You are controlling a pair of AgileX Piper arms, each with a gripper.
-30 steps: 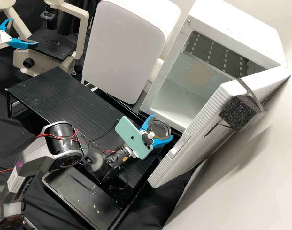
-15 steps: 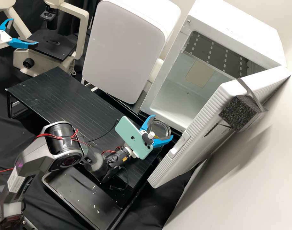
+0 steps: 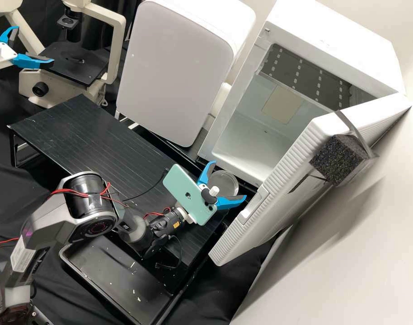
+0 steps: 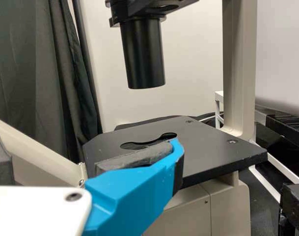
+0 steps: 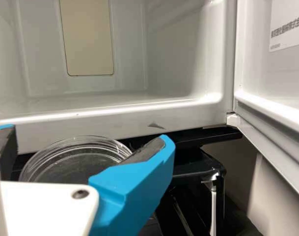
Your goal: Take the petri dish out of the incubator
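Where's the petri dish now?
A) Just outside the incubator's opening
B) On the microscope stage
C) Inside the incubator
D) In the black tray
A: the high view shows the clear petri dish beyond the front edge of the incubator, at the right gripper.

Cream microscope (image 3: 117,45), black stage (image 3: 68,74): near far left corner of slatted worktop (image 3: 80,135). Pale cabinet (image 3: 175,72): upright behind far edge. Shallow black tray (image 3: 105,266), pale flecks: beside near edge.
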